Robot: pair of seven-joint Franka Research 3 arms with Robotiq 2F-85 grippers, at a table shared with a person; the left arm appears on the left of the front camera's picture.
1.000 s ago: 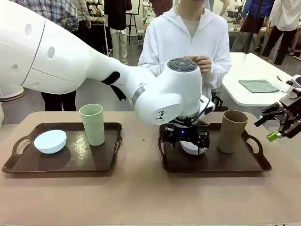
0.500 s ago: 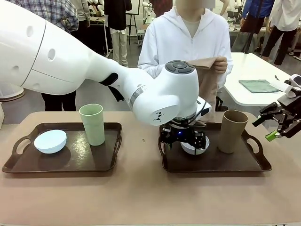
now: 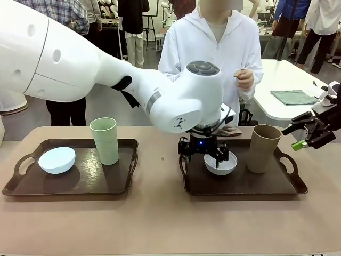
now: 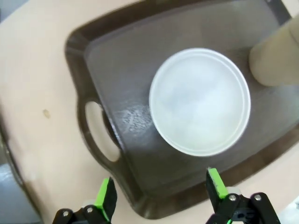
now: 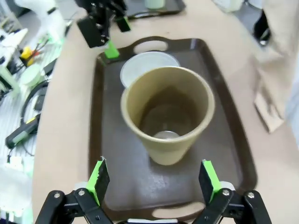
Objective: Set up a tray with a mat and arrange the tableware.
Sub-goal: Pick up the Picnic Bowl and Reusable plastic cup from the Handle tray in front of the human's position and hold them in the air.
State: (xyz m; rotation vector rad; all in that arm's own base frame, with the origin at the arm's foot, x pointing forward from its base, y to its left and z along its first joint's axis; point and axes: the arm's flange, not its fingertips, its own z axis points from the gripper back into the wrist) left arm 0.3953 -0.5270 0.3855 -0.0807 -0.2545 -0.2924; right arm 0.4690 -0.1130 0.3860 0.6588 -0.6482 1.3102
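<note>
2 trays: dark brown with cut-out handles, side by side on the tan surface (image 3: 160, 224); the left tray (image 3: 21, 188) is on the robot's left, the right tray (image 3: 285, 188) on its right.
Left tray load: 1 pale blue bowl (image 3: 57, 160) sits level near the left handle; 1 light green tumbler (image 3: 104, 141) stands upright just beside it, toward the tray's right end.
Right tray load: 1 bluish white bowl (image 4: 200, 101) sits with its opening up, near the tray's left handle; 1 tan brown tumbler (image 5: 168, 112) stands upright and empty near it, with a small gap between them in the front view.
Left arm: comes in from the robot's left and reaches across the middle, its wrist pointing down over the right tray.
Left pincer (image 4: 160, 187): released, jaws wide, grasping nothing; it hovers just above the bluish white bowl, touching neither bowl nor tray.
Right pincer (image 5: 154, 179): released, jaws spread, grasping nothing; in the front view it hangs above the surface off the right tray's right end, and its wrist view looks down into the tan brown tumbler.
Person: stands at the far side in a white hooded top, 1 hand (image 3: 245, 79) raised at chest height, clear of the surface.
Tan mat (image 5: 267, 112): 1 crumpled piece hanging down to the surface beyond the right tray's far edge, near the person; too blurred to say more.
</note>
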